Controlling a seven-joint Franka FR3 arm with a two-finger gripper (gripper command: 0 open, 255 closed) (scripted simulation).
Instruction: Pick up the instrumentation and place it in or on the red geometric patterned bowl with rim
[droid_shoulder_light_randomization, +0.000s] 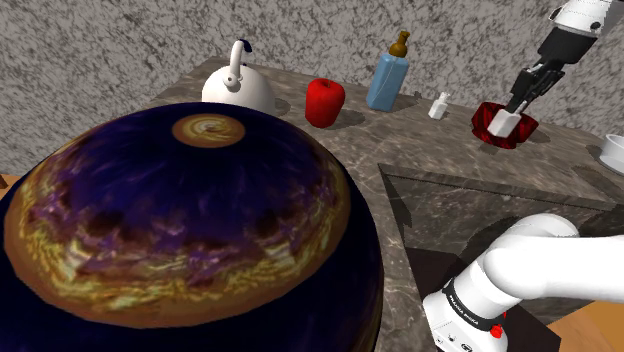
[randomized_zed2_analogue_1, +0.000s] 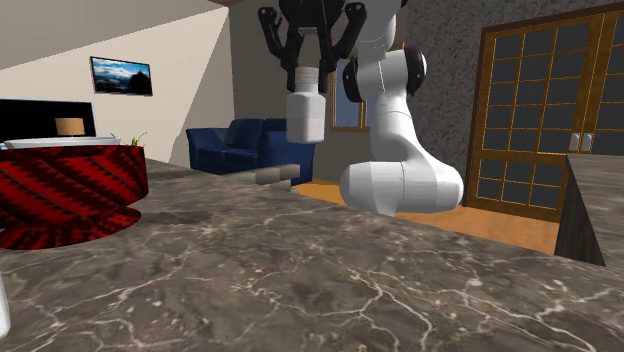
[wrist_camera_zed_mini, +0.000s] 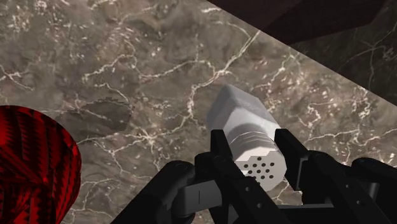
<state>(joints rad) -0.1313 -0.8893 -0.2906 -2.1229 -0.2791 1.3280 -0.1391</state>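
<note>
- Big and round, a dark purple and gold dome (droid_shoulder_light_randomization: 180, 220) sits closest to you in the shoulder view.
- Beside it, low at that view's right, you see the white arm (droid_shoulder_light_randomization: 540, 265).
- Past those, a brown stone counter (droid_shoulder_light_randomization: 420, 140) runs along a grey wall.
- On it, in a row, stand a white kettle (droid_shoulder_light_randomization: 238, 88), a red apple (droid_shoulder_light_randomization: 325, 102), a blue bottle (droid_shoulder_light_randomization: 388, 78) with a brown top, and a small white bottle (droid_shoulder_light_randomization: 438, 105).
- Next in the row is the red patterned bowl (droid_shoulder_light_randomization: 482, 122).
- Your gripper (wrist_camera_zed_mini: 251, 137) hangs in the air near that bowl.
- Its two black fingers (wrist_camera_zed_mini: 219, 149) are partly closed and squeeze the white instrument (wrist_camera_zed_mini: 245, 121) between them, one on each side.
- You can see a round cap with little holes on the end of the instrument by the gripper.
- It touches only the fingers, and the counter is under it.
- From the wrist view, the bowl is off to one side of the instrument, not under it.
- Far off in the second exterior view, you see a blue sofa (randomized_zed2_analogue_1: 245, 145), a picture (randomized_zed2_analogue_1: 121, 75) on the wall and a brown door (randomized_zed2_analogue_1: 530, 110) with many panes.
</note>
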